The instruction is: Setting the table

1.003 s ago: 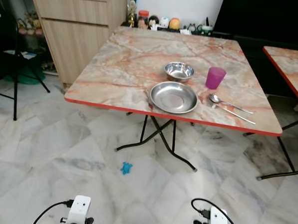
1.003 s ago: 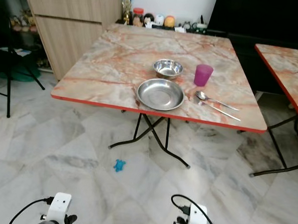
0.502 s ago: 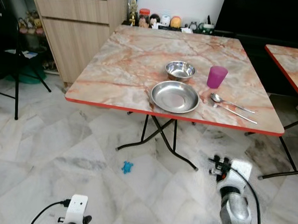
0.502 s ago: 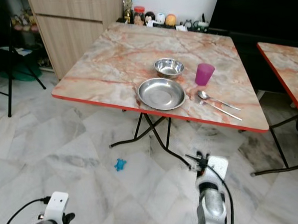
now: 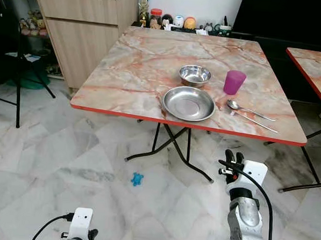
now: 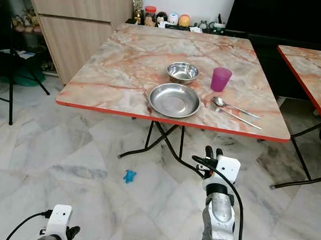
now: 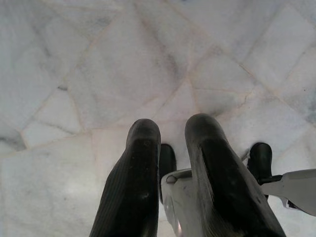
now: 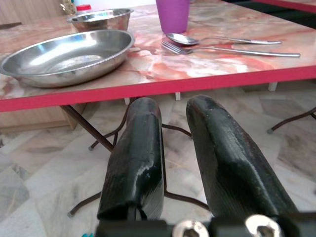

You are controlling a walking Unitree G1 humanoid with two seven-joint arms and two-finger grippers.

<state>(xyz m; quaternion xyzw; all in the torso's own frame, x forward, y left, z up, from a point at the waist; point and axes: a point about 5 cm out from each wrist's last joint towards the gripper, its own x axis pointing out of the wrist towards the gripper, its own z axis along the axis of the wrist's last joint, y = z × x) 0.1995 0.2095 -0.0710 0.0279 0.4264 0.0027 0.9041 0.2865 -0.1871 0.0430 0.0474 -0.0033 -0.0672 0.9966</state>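
On the marble table [image 5: 147, 60] a steel plate [image 5: 187, 103] lies near the front edge, with a steel bowl [image 5: 194, 75] just behind it. A purple cup [image 5: 233, 82] stands to the right of the bowl. A spoon [image 5: 242, 107] and a fork [image 5: 252, 120] lie side by side to the right of the plate. My right gripper [image 5: 233, 155] is raised in front of the table, below its red edge, fingers pointing up and shut on nothing. In the right wrist view its fingers [image 8: 136, 148] aim at the table edge. My left gripper [image 7: 173, 128] hangs low over the floor, shut and empty.
A wooden cabinet [image 5: 84, 24] stands at the back left, with a black folding chair [image 5: 17, 80] beside it. A second marble table [image 5: 317, 63] is at the right. Crossed black table legs [image 5: 170, 144] stand under the table. A small blue toy [image 5: 136, 178] lies on the marble floor.
My right arm has risen from the bottom of the view to just below the table's front edge, its fingers turning to point level and forward. The left arm stays low.
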